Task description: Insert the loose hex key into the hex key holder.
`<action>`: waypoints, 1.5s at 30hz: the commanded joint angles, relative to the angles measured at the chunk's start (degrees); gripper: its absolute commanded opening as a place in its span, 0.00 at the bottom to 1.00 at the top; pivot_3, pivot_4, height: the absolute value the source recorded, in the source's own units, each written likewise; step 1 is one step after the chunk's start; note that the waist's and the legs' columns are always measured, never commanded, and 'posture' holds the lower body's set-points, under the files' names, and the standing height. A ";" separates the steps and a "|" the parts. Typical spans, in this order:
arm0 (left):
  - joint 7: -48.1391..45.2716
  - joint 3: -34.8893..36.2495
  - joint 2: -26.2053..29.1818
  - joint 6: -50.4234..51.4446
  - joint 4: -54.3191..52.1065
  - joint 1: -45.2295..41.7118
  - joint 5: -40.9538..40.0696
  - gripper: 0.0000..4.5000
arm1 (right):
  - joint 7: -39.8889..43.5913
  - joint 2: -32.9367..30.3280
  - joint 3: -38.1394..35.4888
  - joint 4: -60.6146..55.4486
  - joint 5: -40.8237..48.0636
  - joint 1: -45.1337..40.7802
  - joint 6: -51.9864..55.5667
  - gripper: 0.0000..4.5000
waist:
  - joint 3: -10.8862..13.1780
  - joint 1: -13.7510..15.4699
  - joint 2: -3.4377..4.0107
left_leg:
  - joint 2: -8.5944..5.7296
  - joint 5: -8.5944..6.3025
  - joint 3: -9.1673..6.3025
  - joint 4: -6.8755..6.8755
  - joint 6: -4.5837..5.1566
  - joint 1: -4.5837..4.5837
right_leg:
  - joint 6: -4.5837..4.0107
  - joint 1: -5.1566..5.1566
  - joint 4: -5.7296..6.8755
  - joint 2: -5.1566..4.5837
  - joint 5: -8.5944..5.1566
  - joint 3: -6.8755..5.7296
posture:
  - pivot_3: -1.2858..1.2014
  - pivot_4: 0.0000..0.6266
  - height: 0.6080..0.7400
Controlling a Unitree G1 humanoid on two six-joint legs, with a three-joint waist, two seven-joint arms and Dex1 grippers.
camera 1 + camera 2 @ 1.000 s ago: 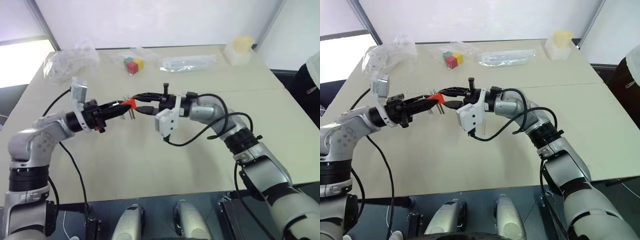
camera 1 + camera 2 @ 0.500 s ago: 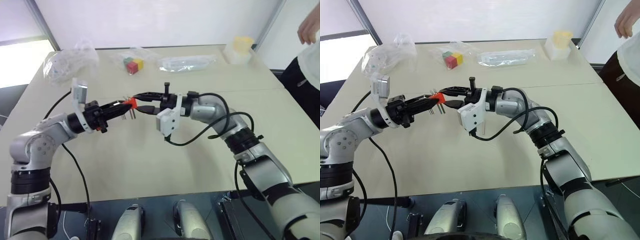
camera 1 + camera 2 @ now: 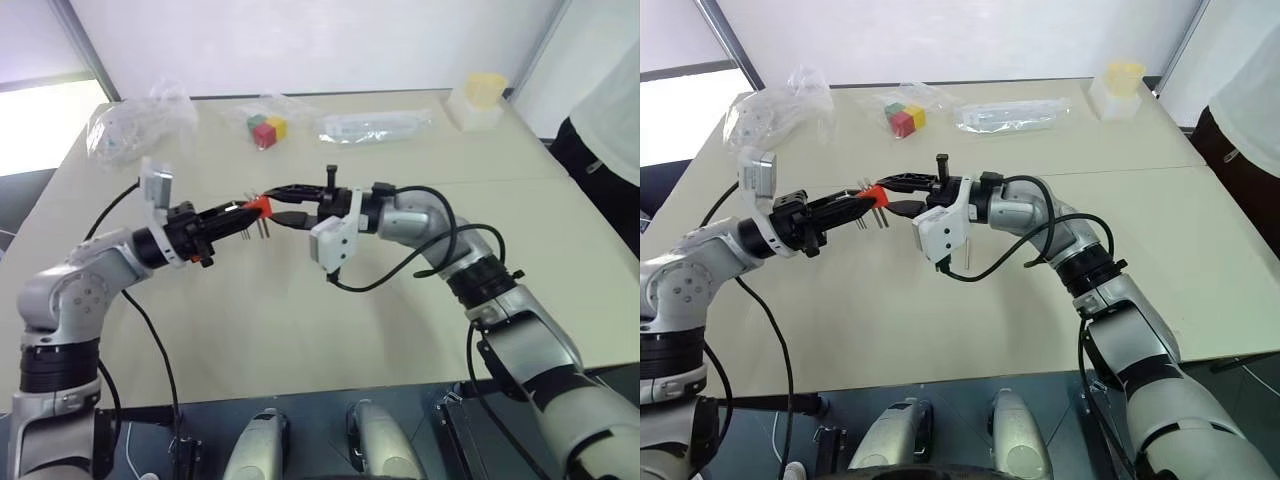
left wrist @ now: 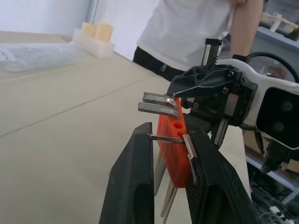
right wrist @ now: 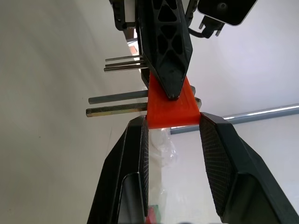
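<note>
Sitting btwn both end effectors: holder [image 4: 172, 148]

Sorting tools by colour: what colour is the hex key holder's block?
Orange-red; the small plastic hex key holder shows best in the right wrist view.

**What could not be made out**

From above, the hex key holder [image 3: 259, 207] sat half buried between the two grippers, its prongs too thin to count. Which rod was the loose hex key was unclear. The person [image 4: 196, 32] beside the table was cut off at the frame's edge. The contents of the clear bag [image 3: 780, 100] stayed indistinct.
</note>
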 commanded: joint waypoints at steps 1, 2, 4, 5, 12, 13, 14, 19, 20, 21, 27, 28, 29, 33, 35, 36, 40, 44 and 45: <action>1.22 1.42 1.31 -3.11 -0.62 1.31 3.45 0.07 | -0.71 -0.15 -2.65 -0.11 1.80 -1.33 1.26 0.23 | 0.00 -0.02 0.00 | 0.00 0.00 0.00 0.00 0.00 0.00 | 0.00 0.00 0.00 0.00 0.00 0.00 | 0.52 0.24 1.00; 1.87 1.75 1.26 -3.61 -0.34 1.62 3.92 0.07 | -0.81 -0.13 -2.68 -0.05 1.72 -1.35 1.30 0.23 | 0.00 -0.03 0.00 | 0.00 0.00 0.00 0.00 0.00 0.00 | 0.00 0.00 0.00 0.00 0.00 0.00 | 0.52 0.24 1.00; 2.82 2.25 1.22 -4.28 -0.08 2.08 4.36 0.07 | -0.99 -0.10 -2.72 0.07 1.53 -1.40 1.36 0.23 | 0.00 -0.01 0.00 | 0.00 0.00 0.00 0.00 0.00 0.00 | 0.00 -0.01 0.00 0.00 0.00 0.00 | 0.52 0.24 1.00; 3.85 2.79 0.95 -4.41 -0.18 2.50 4.28 0.07 | -1.10 -0.10 -2.74 0.22 1.39 -1.43 1.36 0.23 | 0.00 -0.01 0.00 | 0.01 0.00 -0.01 0.00 0.00 0.00 | 0.00 0.00 0.00 0.00 0.00 0.00 | 0.52 0.24 1.00; 9.43 4.22 -2.39 -4.84 -4.49 4.41 1.86 0.07 | -2.12 0.17 -3.09 1.51 0.39 -1.72 1.56 0.23 | 0.00 0.01 0.00 | 0.01 0.00 0.00 0.01 0.00 -0.01 | 0.00 0.01 -0.01 -0.06 0.00 0.00 | 0.52 0.24 1.00; 10.03 4.29 -2.76 -5.04 -4.98 4.57 1.85 0.07 | -2.22 0.20 -3.13 1.63 0.32 -1.77 1.63 0.23 | 0.00 0.02 0.00 | 0.02 0.00 0.00 0.01 0.00 -0.01 | 0.00 0.01 -0.01 -0.06 0.00 0.00 | 0.52 0.24 1.00; 10.82 4.25 -3.23 -5.29 -5.64 4.74 1.93 0.07 | -2.34 0.35 -3.31 1.92 0.44 -1.93 1.97 0.23 | 0.00 0.04 0.00 | 0.02 0.00 0.00 0.01 0.00 -0.01 | 0.00 0.01 -0.02 -0.06 0.00 0.00 | 0.52 0.24 1.00; 12.71 3.59 -4.18 -6.09 -7.46 5.81 2.27 0.07 | -3.23 0.59 -3.44 3.12 0.13 -2.97 2.14 0.23 | 0.00 -0.01 0.00 | 0.00 0.00 0.00 0.01 0.00 0.00 | 0.00 0.01 -0.01 -0.05 0.00 0.00 | 0.52 0.24 1.00; 13.00 3.47 -4.27 -6.25 -7.52 6.13 2.39 0.07 | -3.34 0.62 -3.40 3.32 0.05 -3.17 2.03 0.23 | 0.00 -0.01 0.00 | 0.00 0.00 0.00 0.01 0.00 0.00 | 0.00 0.01 -0.01 -0.04 0.00 0.00 | 0.52 0.24 1.00; 13.22 3.38 -4.28 -6.38 -7.51 6.34 2.42 0.07 | -3.40 0.64 -3.39 3.46 -0.02 -3.28 1.93 0.23 | 0.00 0.01 0.00 | 0.00 0.00 0.00 0.01 0.00 0.00 | 0.00 0.01 -0.01 -0.04 0.00 0.00 | 0.52 0.24 1.00; 12.94 3.68 -3.34 -6.35 -6.26 6.39 1.87 0.07 | -3.33 0.87 -3.34 4.28 -0.38 -3.70 1.20 0.23 | 0.00 0.03 0.00 | -0.01 0.00 0.00 0.01 0.00 -0.01 | 0.00 0.01 -0.02 -0.04 0.00 0.00 | 0.52 0.24 1.00; 12.83 3.86 -3.21 -6.27 -5.87 6.21 1.69 0.07 | -3.30 0.91 -3.35 4.40 -0.40 -3.73 1.13 0.23 | 0.00 0.02 0.00 | -0.01 0.00 0.00 0.01 0.00 -0.01 | 0.00 0.01 -0.01 -0.04 0.00 0.00 | 0.52 0.24 1.00; 12.93 4.12 -3.12 -6.00 -5.36 5.99 1.35 0.07 | -3.22 0.92 -3.33 4.40 -0.41 -3.69 1.04 0.23 | 0.00 0.02 0.00 | -0.01 0.00 0.00 0.01 0.00 -0.01 | 0.00 0.01 -0.01 -0.04 0.00 0.00 | 0.52 0.24 1.00; 12.70 4.00 -2.59 -5.68 -4.24 5.44 1.06 0.07 | -3.19 0.98 -3.23 4.51 -0.47 -3.64 0.84 0.23 | 0.00 0.00 0.00 | -0.02 0.00 0.00 0.01 0.00 0.00 | 0.00 0.01 -0.01 -0.03 0.00 0.00 | 0.52 0.24 1.00; 12.63 3.53 -2.28 -6.15 -3.65 4.94 1.88 0.30 | -3.21 1.00 -3.17 4.67 -0.50 -3.69 0.78 0.23 | 0.00 -0.01 0.00 | -0.02 0.00 0.01 0.01 0.00 0.00 | 0.00 0.01 -0.01 -0.03 0.00 0.00 | 0.52 0.24 1.00; 12.54 3.37 -2.17 -6.30 -3.46 4.79 2.16 0.38 | -3.25 1.00 -3.14 4.70 -0.51 -3.70 0.77 0.23 | 0.00 0.00 0.00 | -0.02 0.00 0.00 0.01 0.00 0.00 | 0.00 0.01 -0.01 -0.03 0.00 0.00 | 0.52 0.24 1.00; 12.29 3.49 -2.49 -6.65 -2.57 4.01 2.43 0.46 | -3.33 1.02 -3.15 4.67 -0.61 -3.58 0.77 0.23 | 0.00 0.03 0.00 | -0.04 0.00 0.00 0.01 0.00 -0.01 | 0.00 0.01 -0.01 -0.02 0.00 0.00 | 0.52 0.24 1.00; 12.11 3.42 -2.94 -7.17 -2.21 3.49 2.67 0.46 | -3.30 1.04 -3.21 4.57 -0.82 -3.54 0.78 0.23 | 0.00 -0.01 0.00 | -0.03 0.00 0.00 0.01 0.00 -0.02 | 0.00 0.00 -0.02 -0.02 0.00 0.00 | 0.52 0.24 1.00; 12.09 3.35 -3.03 -7.23 -2.17 3.34 2.67 0.46 | -3.28 1.03 -3.19 4.53 -0.87 -3.56 0.78 0.23 | 0.00 -0.01 0.00 | -0.03 0.00 0.00 0.00 0.00 -0.02 | 0.00 0.00 -0.02 -0.03 0.00 0.00 | 0.52 0.24 1.00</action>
